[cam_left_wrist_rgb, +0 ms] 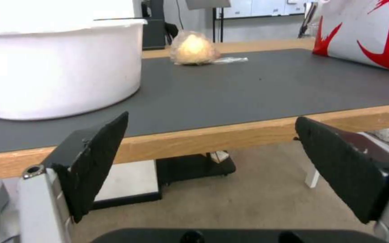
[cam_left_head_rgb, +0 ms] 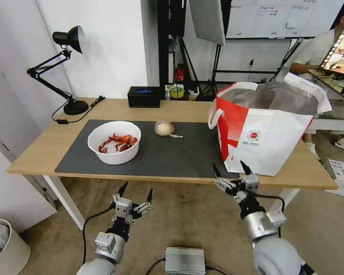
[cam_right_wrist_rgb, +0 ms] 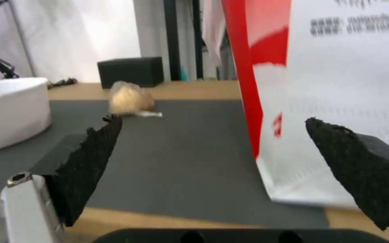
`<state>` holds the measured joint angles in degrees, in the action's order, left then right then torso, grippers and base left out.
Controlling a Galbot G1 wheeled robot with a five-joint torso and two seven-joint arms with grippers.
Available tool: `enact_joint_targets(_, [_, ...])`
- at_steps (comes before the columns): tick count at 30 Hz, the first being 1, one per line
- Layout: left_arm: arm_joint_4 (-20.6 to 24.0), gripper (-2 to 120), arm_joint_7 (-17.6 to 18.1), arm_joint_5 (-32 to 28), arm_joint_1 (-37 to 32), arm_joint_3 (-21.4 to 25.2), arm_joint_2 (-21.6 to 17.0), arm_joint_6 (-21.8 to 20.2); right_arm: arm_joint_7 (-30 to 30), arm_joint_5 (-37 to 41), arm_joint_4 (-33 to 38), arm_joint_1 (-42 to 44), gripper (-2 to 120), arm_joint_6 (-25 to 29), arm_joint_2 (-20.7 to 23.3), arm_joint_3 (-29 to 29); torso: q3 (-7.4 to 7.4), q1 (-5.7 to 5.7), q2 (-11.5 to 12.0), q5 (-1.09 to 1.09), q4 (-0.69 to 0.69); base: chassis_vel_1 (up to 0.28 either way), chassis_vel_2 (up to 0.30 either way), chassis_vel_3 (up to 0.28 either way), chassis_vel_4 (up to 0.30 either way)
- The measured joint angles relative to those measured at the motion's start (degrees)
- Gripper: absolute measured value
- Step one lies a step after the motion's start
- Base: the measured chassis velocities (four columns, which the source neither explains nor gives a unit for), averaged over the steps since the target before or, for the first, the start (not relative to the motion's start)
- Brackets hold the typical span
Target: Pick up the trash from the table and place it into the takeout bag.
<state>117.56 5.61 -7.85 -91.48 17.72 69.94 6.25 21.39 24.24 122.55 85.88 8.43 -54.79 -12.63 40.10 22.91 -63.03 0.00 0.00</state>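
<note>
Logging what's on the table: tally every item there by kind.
Bowl: 1
Wrapped ball: 1
Takeout bag: 1
Black box: 1
Lamp: 1
Mat: 1
Total: 6

Bright even indoor light — soft, blurred wrist views

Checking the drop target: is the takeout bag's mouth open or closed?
Open: the takeout bag stands upright on the table, silver lining visible.
</note>
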Motion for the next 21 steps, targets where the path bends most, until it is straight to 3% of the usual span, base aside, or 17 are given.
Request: enact_joint_targets(21, [-0.3,100,-0.1,-0.3,0.0,0.5,-0.4,0.0,0.3,-2.0,0.2,4.7,100,0.1,-1.2,0.8,0.0,0.0,0.0,0.0,0.01,0.0,0.0,0.0,0.0])
